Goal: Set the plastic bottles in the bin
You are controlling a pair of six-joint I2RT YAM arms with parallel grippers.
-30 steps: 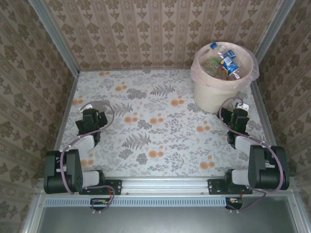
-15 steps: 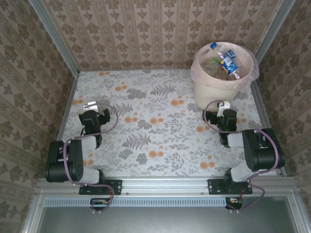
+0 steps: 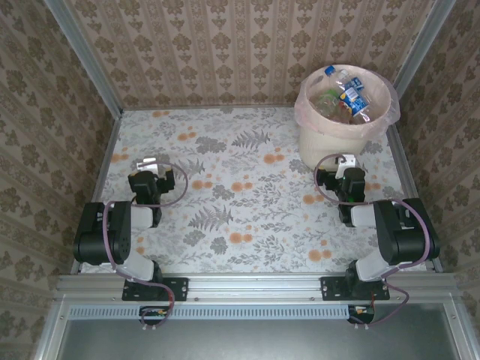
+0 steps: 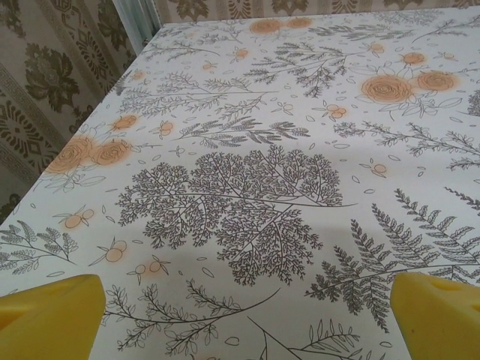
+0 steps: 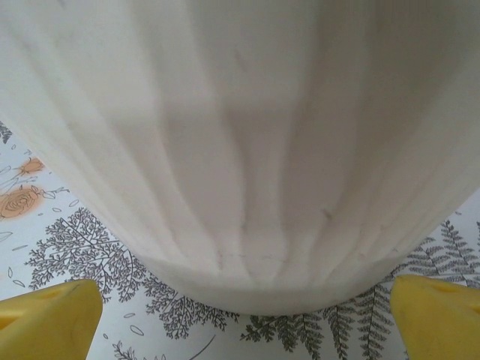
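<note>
The plastic bottles lay heaped inside the bin, blue, red and green labels showing above the pinkish bag folded over its rim. Every bottle I could make out was in that heap, so I judged the loading finished or close to it, and the step in hand to be pulling the arms back.

The bin stood directly ahead of the right tool, very near it. From the right wrist its ribbed cream wall loomed just beyond the yellow fingertips, whether touching or barely apart I could not tell. That tool was released, fingers spread wide with nothing between them.

The left tool sat well away to the right tool's left, likewise spread and holding nothing, with floral counter ahead of it.

To do it well, the right tool should probably draw straight back before lifting or turning, so a spread finger would not catch the wall and shift or tip the bin, or snag the thin bag. The left tool had open counter ahead and needed less care.
</note>
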